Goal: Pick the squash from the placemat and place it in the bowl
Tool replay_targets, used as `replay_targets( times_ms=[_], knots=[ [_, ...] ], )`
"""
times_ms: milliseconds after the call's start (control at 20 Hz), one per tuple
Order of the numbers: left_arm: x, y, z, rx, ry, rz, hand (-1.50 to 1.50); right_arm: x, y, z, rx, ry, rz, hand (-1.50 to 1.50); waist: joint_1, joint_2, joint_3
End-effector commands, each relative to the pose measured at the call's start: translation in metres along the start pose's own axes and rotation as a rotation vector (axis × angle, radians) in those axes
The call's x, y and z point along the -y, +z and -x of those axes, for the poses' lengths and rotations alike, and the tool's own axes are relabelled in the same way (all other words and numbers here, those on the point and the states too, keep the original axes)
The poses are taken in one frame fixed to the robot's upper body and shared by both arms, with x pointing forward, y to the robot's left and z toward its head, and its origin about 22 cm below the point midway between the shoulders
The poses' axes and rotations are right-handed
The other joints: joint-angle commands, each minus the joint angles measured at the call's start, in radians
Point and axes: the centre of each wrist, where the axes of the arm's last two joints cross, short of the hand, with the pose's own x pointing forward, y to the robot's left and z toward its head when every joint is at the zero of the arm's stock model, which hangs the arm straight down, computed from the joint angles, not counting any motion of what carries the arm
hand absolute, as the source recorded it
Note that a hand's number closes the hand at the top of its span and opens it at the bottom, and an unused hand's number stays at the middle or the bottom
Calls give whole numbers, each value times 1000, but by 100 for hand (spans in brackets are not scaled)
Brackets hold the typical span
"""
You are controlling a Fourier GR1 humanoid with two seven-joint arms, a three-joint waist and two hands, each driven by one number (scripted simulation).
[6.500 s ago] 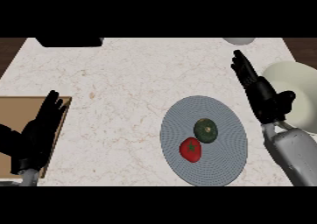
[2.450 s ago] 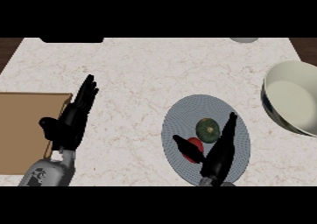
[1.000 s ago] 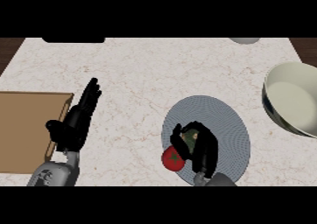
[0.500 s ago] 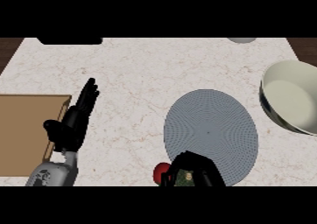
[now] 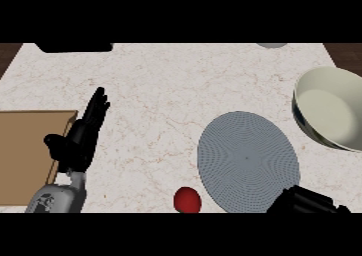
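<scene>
Squash hidden, look unknown; right hand (image 5: 308, 202) curled at placemat's (image 5: 247, 160) lower edge, contents can't tell. Left hand (image 5: 80, 140) spread.

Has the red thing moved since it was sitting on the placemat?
Yes. The red round object has left the grey placemat and now lies on the counter just off the mat's lower left edge.

Round grey placemat (image 5: 247, 160) lies bare beside the pale, upright bowl (image 5: 333, 114)
</scene>
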Motion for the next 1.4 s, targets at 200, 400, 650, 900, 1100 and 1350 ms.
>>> replay_targets(
  times_ms=[200, 400, 650, 900, 1100, 1350],
  knots=[
    [-12, 3, -4, 15, -2, 0, 0, 71, -16, -48, -52, 163, 47, 150, 15, 4, -1],
    [15, -4, -9, 12, 12, 17, 0, 85, -32, -62, -83, 138, 127, 150, 19, 5, -1],
    [2, 10, -12, -3, 3, 33, 0, 119, -69, -49, -162, 168, 212, 150, 33, 6, -1],
    [-9, -9, -13, 0, -11, 21, 0, 147, -85, -17, -244, 265, 193, 150, 27, 7, 0],
    [0, -6, -17, 26, 5, 44, 0, 165, -107, 11, -311, 420, 211, 150, 46, 11, -1],
    [9, 1, 8, 8, 8, 58, 0, 154, -113, 67, -307, 551, 188, 150, 46, 13, -1]
  ],
)
